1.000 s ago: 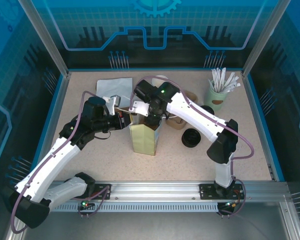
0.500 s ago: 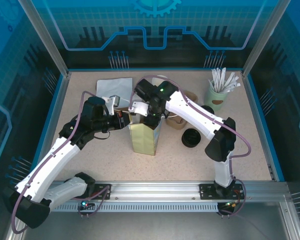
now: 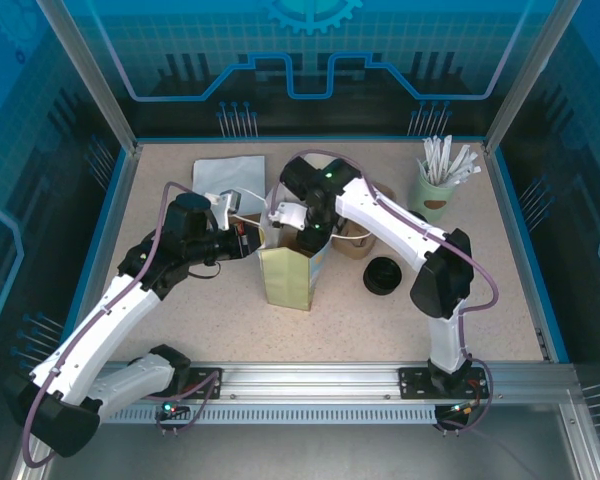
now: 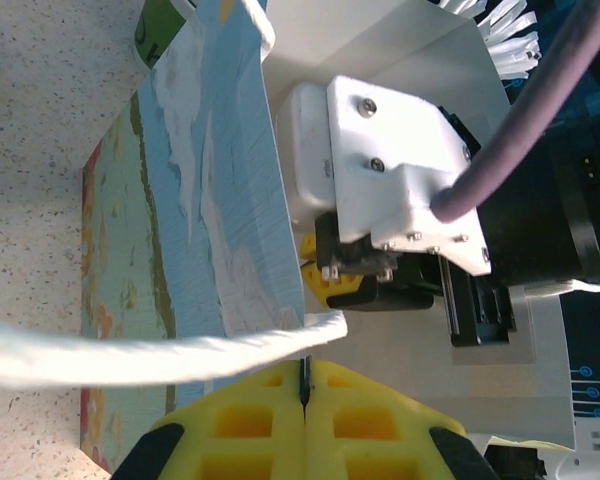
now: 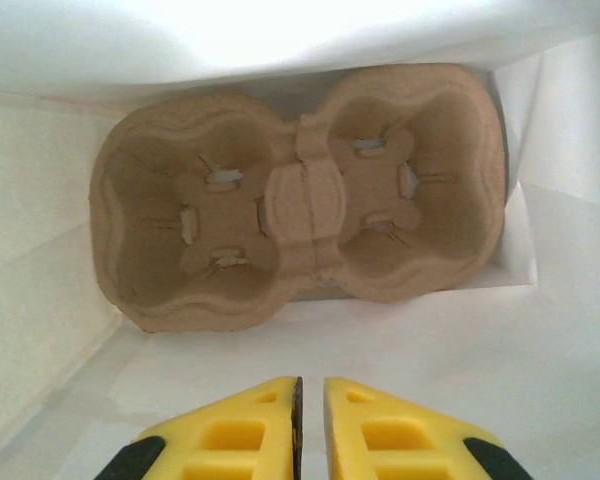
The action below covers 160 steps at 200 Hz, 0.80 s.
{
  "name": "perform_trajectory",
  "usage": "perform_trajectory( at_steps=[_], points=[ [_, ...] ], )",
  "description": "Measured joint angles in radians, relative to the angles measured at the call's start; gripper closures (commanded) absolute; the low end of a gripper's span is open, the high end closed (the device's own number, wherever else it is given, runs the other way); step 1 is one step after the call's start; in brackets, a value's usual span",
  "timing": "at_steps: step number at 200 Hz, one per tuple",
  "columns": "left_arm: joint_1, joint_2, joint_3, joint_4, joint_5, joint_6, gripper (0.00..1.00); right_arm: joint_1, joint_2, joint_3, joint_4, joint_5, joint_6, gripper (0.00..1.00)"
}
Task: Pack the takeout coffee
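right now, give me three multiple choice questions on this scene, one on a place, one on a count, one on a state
1. Where does the pulp tray lie?
A on the bare table
B at the bottom of the bag
C beside the straws

2. How many cup wells has it?
A two
B four
C six

3. What is the left gripper doing?
A standing wide open
B pinching the bag's rim
C pinching a straw

1 B: the right wrist view looks down white walls onto it.
2 A: two hollows lie side by side.
3 B: the paper edge runs between its closed fingers.
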Motion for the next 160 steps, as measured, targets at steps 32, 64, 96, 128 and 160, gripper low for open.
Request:
perform_trajectory(
  at_steps=[32, 64, 96, 128, 160],
  points=[
    [0.000, 0.000, 0.000, 0.000, 0.006, 0.000, 1.00, 0.003, 0.011, 0.000, -0.004, 0.025, 0.000, 0.84],
    [0.000, 0.003, 0.003, -0.001, 0.007, 0.000, 1.00, 0.006, 0.043, 0.005, -0.018, 0.050, 0.004, 0.85],
    [0.000, 0.010, 0.010, -0.001, 0.008, 0.000, 1.00, 0.013, 0.083, 0.039, -0.031, 0.075, 0.007, 0.85],
    [0.000, 0.010, 0.011, -0.003, 0.008, -0.001, 1.00, 0.014, 0.096, 0.045, -0.040, 0.084, 0.008, 0.85],
    [0.000, 0.011, 0.011, -0.003, 0.008, -0.001, 1.00, 0.016, 0.105, 0.045, -0.047, 0.095, 0.008, 0.85]
  ],
)
